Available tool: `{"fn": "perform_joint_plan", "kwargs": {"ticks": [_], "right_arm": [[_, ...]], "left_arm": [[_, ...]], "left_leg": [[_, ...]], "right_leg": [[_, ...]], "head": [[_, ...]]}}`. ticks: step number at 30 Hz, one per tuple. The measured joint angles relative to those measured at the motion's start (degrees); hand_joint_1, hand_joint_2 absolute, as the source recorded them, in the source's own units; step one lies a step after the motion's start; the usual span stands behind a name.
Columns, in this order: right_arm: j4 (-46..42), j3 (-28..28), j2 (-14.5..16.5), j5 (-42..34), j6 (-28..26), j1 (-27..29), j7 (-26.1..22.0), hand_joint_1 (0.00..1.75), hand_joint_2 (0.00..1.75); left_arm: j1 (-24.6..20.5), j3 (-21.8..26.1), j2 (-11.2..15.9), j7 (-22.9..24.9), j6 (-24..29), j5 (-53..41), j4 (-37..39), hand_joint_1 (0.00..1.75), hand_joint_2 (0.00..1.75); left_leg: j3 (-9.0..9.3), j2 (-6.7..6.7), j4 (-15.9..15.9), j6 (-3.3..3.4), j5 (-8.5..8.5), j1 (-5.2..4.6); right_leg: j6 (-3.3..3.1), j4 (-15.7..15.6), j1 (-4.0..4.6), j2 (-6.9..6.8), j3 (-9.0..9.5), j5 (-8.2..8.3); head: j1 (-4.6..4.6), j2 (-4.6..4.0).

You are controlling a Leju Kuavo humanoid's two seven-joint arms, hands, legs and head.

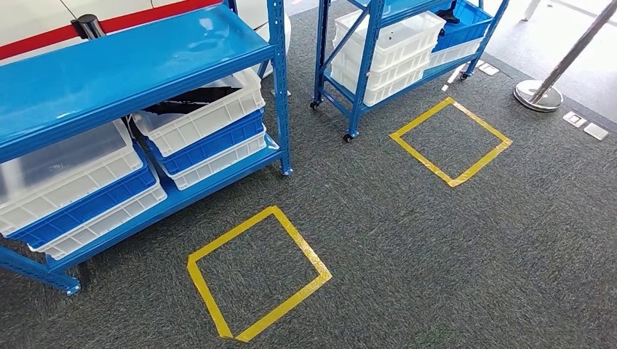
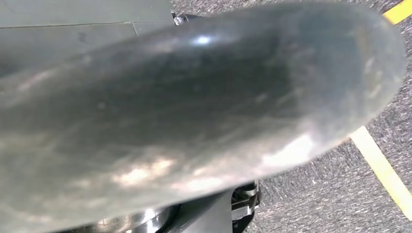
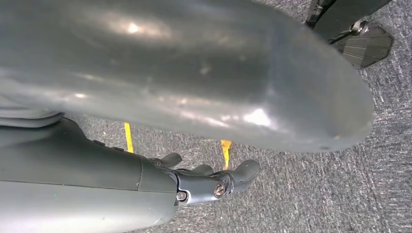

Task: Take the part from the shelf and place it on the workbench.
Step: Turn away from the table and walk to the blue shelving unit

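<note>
The head view looks down on grey carpet in front of two blue shelf units. The near shelf stands at the left; its lower level carries stacked white and blue bins side by side with a second stack. The top white bin of that second stack holds a dark part, partly hidden under the shelf board above it; its shape cannot be made out. The far shelf stands on castors to the right and holds further white and blue bins.

Two squares of yellow tape mark the carpet: the near square lies just in front of the near shelf, the far square in front of the far shelf. A barrier post with a round metal base stands at the upper right, near small floor plates.

In the right wrist view, the right hand hangs above the carpet, its dark fingers apart and lightly curved, holding nothing. In the left wrist view, the left hand's thumb lies blurred across the lens; the state of the left fingers cannot be told.
</note>
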Motion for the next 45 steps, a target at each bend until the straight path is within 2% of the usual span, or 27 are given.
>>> {"fn": "perform_joint_plan", "kwargs": {"ticks": [5,9,15,17,18,19,21,22,23,25,27,28,29,31,32,33,34,35,36,38,39,41,43,44,45], "right_arm": [[0.0,0.0,0.02,0.05,0.0,0.0,0.0,0.0,0.0],[0.02,0.0,0.23,-0.04,0.02,0.02,0.0,0.0,0.0],[0.02,0.0,0.28,-0.04,0.02,0.0,-0.01,0.0,0.0],[0.02,0.0,0.25,-0.03,0.02,0.0,-0.01,0.0,0.0],[0.02,0.0,0.24,-0.03,0.03,-0.02,-0.01,0.0,0.0],[0.03,0.0,0.22,-0.03,0.04,-0.01,-0.02,0.0,0.0],[0.05,0.0,0.16,-0.02,0.08,-0.01,-0.09,0.0,0.0],[0.08,0.0,0.21,-0.03,0.09,-0.05,-0.14,0.0,0.0],[0.1,0.0,0.24,-0.03,0.1,-0.11,-0.19,0.0,0.0],[0.13,0.0,0.34,-0.07,0.11,-0.14,-0.22,0.0,0.0],[0.13,0.0,0.28,-0.1,0.11,-0.02,-0.22,0.0,0.0],[0.13,0.0,0.28,-0.1,0.11,0.04,-0.21,0.0,0.0],[0.13,0.0,0.29,-0.07,0.12,0.06,-0.21,0.0,0.0],[0.13,0.0,0.34,0.09,0.16,0.07,-0.19,0.0,0.0],[0.13,0.0,0.36,0.17,0.2,0.07,-0.18,0.0,0.0],[0.13,0.0,0.36,0.24,0.21,0.08,-0.17,0.0,0.0],[0.13,0.0,0.36,0.28,0.19,0.09,-0.17,0.0,0.0],[0.13,0.0,0.37,0.34,0.09,0.09,-0.17,0.0,0.0],[0.13,0.0,0.4,0.42,-0.11,0.09,-0.2,0.0,0.0],[0.13,0.0,0.56,0.6,-0.69,0.05,-0.29,0.0,0.0],[0.13,0.0,0.61,0.67,-0.97,0.04,-0.34,0.0,0.0],[0.13,0.0,0.64,0.84,-1.5,0.02,-0.38,0.0,0.0],[0.13,0.01,0.64,1.2,-2.41,0.05,-0.45,0.0,0.0],[0.13,0.02,0.67,1.45,-3.08,0.05,-0.5,0.0,0.0],[0.13,0.03,0.71,1.72,-3.8,0.06,-0.56,0.0,0.0]], "left_arm": [[0.0,0.0,0.0,0.37,-0.24,-0.07,0.0,0.0,0.0],[-0.02,0.0,0.09,0.47,-0.31,-0.08,0.0,0.0,0.0],[-0.04,0.0,0.09,0.47,-0.31,-0.09,0.0,0.0,0.0],[-0.09,0.0,0.02,0.47,-0.31,-0.09,0.0,0.0,0.0],[-0.11,-0.01,-0.01,0.47,-0.32,-0.09,0.0,0.0,0.0],[-0.11,-0.01,-0.05,0.47,-0.33,-0.09,0.0,0.0,0.0],[-0.09,-0.02,-0.09,0.48,-0.19,-0.17,-0.01,0.0,0.0],[-0.07,-0.02,-0.09,0.48,-0.05,-0.21,-0.03,0.0,0.0],[-0.06,-0.02,-0.1,0.48,0.09,-0.28,-0.04,0.0,0.0],[-0.03,-0.02,-0.12,0.47,0.2,-0.37,-0.05,0.0,0.0],[-0.02,-0.03,-0.22,0.47,0.21,-0.43,-0.03,0.0,0.0],[-0.03,-0.04,-0.24,0.47,0.21,-0.43,-0.03,0.0,0.0],[-0.04,-0.04,-0.26,0.46,0.21,-0.42,-0.02,0.0,0.0],[-0.04,-0.04,-0.27,0.41,0.24,-0.42,-0.01,0.0,0.0],[-0.01,-0.04,-0.28,0.37,0.26,-0.41,-0.01,0.0,0.0],[0.03,-0.03,-0.28,0.32,0.3,-0.4,0.0,0.0,0.0],[0.06,-0.03,-0.28,0.27,0.36,-0.36,0.0,0.0,0.0],[0.08,-0.02,-0.28,0.21,0.44,-0.31,0.0,0.0,0.0],[0.08,-0.03,-0.28,0.16,0.52,-0.26,0.0,0.0,0.0],[-0.02,-0.03,-0.3,0.06,0.69,-0.16,0.0,0.0,0.0],[-0.1,-0.04,-0.32,0.01,0.75,-0.12,0.0,0.0,0.0],[-0.18,-0.04,-0.37,-0.06,0.89,-0.06,0.0,0.0,0.0],[-0.08,-0.03,-0.44,-0.14,1.08,0.13,0.0,0.0,0.0],[-0.05,-0.02,-0.48,-0.2,1.16,0.25,0.0,0.0,0.0],[-0.06,-0.02,-0.52,-0.27,1.22,0.37,0.0,0.0,0.0]], "left_leg": [[-0.01,0.0,0.01,0.01,0.0,-0.01],[-0.09,0.07,0.19,1.0,-0.12,-0.4],[-0.05,0.09,-0.02,1.2,-0.02,-0.45],[0.45,0.31,-0.98,1.58,0.51,-0.04],[0.74,0.48,-1.54,1.85,0.83,0.18],[0.98,0.77,-2.07,2.09,1.12,0.39],[1.13,1.12,-2.07,1.27,0.97,0.9],[1.14,1.23,-1.86,0.48,0.67,1.04],[1.23,1.24,-1.69,-0.38,0.4,1.18],[1.42,1.26,-1.81,-1.28,0.22,1.08],[1.59,1.31,-1.78,-1.75,0.03,1.45],[1.16,1.35,-0.59,-1.85,-0.78,1.58],[0.08,1.34,1.84,-1.85,-2.22,1.6],[-3.72,1.21,9.67,-1.62,-5.95,1.37],[-5.67,1.13,13.28,-1.46,-7.12,1.26],[-6.87,1.07,15.18,-1.22,-7.17,1.16],[-7.06,1.06,14.95,-0.91,-6.11,1.06],[-6.23,1.05,12.61,-0.52,-4.1,0.93],[-4.63,1.0,8.8,-0.05,-1.69,0.76],[-1.81,0.87,2.45,0.49,0.89,0.36],[-1.19,0.82,0.92,0.59,1.12,0.13],[-1.07,0.78,0.25,0.7,0.87,-0.2],[-0.78,0.78,-0.34,1.22,1.11,-0.14],[-0.59,0.8,-0.62,1.5,1.21,-0.01],[-0.47,0.84,-0.73,1.72,1.21,0.03]], "right_leg": [[0.0,-0.01,-0.01,0.0,0.01,0.0],[0.55,-0.5,-0.55,0.03,0.1,0.33],[0.64,-0.56,-0.53,0.06,0.12,0.39],[0.71,-0.12,-0.5,-0.23,-0.19,0.15],[0.59,1.54,-0.46,-0.55,-1.03,-0.73],[0.5,5.89,-0.52,-0.91,-3.2,-2.53],[2.05,6.61,-1.51,-1.9,-3.27,-2.97],[2.78,5.1,-1.91,-2.15,-2.34,-2.38],[3.21,0.97,-2.23,-2.32,-0.11,-0.84],[1.94,0.34,-1.86,-2.09,0.34,-0.74],[0.79,0.47,-1.79,-2.01,0.36,-0.72],[0.35,0.44,-1.77,-1.99,0.45,-0.75],[-0.05,0.4,-1.75,-1.97,0.59,-0.79],[-0.66,0.41,-1.36,-1.98,0.77,-1.0],[-0.94,0.42,-1.07,-1.98,0.89,-1.12],[-1.17,0.42,-0.8,-1.91,1.08,-1.26],[-1.35,0.42,-0.57,-1.79,1.34,-1.4],[-1.5,0.43,-0.4,-1.64,1.67,-1.56],[-1.53,0.42,-0.3,-1.46,2.01,-1.75],[-1.21,0.5,0.07,-1.26,2.35,-2.19],[-0.92,0.5,0.16,-1.23,2.32,-2.35],[-0.3,0.34,0.08,-1.26,2.3,-2.47],[0.2,1.34,-0.08,-1.42,1.74,-3.02],[0.29,3.32,-0.08,-1.5,0.71,-3.9],[0.21,6.52,-0.15,-1.58,-1.08,-5.19]], "head": [[0.0,0.0],[-0.07,0.0],[-0.08,0.0],[-0.04,0.0],[0.04,0.0],[0.1,0.0],[0.28,0.0],[0.44,0.0],[0.46,0.0],[0.41,0.0],[0.21,0.0],[0.15,0.0],[0.1,0.0],[0.03,0.0],[0.03,0.0],[0.04,0.0],[0.05,0.0],[0.06,0.0],[0.05,0.0],[0.08,0.0],[0.11,0.0],[0.1,0.0],[0.12,0.0],[0.19,0.0],[0.22,0.0]]}}
